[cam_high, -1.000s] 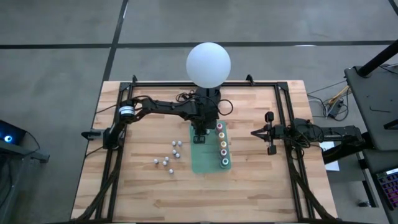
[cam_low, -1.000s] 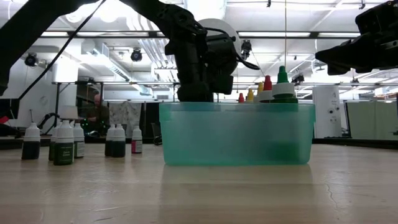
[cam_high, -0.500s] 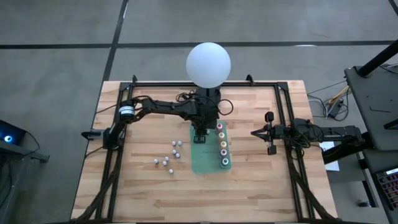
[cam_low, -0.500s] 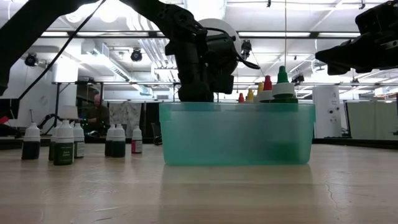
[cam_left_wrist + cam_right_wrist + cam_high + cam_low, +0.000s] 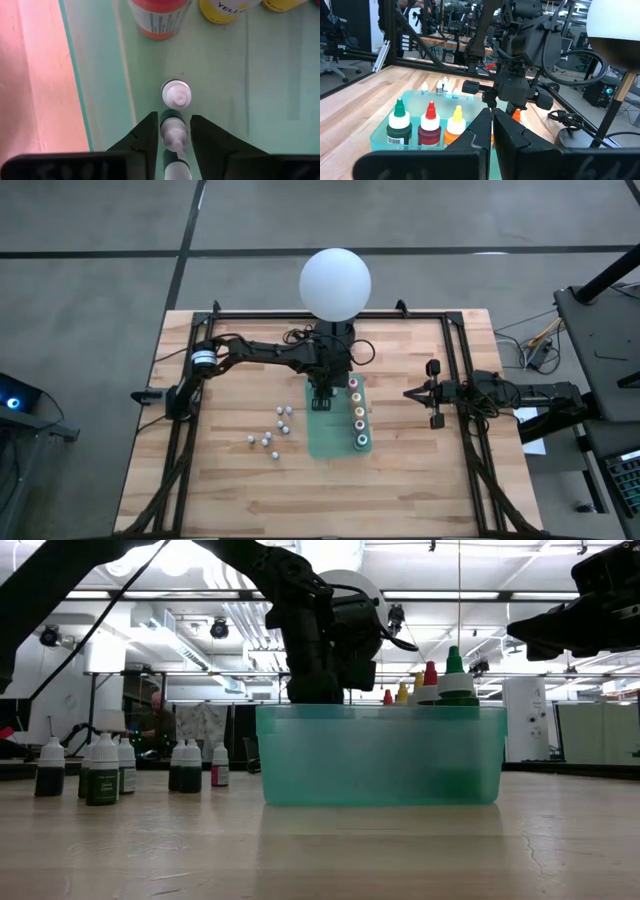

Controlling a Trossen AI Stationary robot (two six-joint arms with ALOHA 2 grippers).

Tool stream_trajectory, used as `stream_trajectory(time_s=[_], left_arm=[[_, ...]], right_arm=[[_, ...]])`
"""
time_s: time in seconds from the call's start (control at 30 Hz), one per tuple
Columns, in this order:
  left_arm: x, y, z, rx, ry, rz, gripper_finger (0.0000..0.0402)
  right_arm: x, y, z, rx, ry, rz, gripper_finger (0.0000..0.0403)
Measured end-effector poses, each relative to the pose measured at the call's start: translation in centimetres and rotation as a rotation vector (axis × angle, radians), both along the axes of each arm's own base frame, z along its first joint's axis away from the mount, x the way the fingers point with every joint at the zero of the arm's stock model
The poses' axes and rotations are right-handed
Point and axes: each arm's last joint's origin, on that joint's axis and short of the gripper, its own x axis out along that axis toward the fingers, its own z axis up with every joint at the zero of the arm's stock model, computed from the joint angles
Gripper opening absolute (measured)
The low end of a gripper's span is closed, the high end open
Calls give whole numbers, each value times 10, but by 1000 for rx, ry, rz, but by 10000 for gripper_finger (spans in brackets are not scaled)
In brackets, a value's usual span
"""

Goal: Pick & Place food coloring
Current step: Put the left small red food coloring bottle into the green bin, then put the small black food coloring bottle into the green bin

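We see the left gripper (image 5: 171, 131) lowered into the translucent green plastic tub (image 5: 380, 755), its fingers (image 5: 145, 135) straddling a small white-capped bottle (image 5: 173, 136); a second one (image 5: 176, 94) stands just ahead. Taller coloured-top bottles (image 5: 358, 416) line the tub's right side. Loose small bottles (image 5: 100, 768) stand on the worktop (image 5: 240, 490) beside it. Grip contact unclear. The right gripper (image 5: 492, 127) hangs aside, fingers pressed together.

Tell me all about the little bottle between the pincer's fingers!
The small bottle has a whitish round cap with a thin nozzle tip and a dark body. It stands upright on the floor of the green bin, in the left pincer, whose dark fingers flank it closely. Another white-capped bottle stands just beyond.
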Motion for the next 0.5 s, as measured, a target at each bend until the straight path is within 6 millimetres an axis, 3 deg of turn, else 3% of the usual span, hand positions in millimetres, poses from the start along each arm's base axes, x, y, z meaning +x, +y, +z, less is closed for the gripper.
stream_trajectory(time_s=[0.27, 0.5], left_arm=[[0, 0, 0, -2, 1, 5, 139], [-1, 0, 0, -2, 10, 7, 147]], right_arm=[[0, 0, 0, 0, 1, 0, 9], [0, 0, 0, -2, 1, 0, 9]])
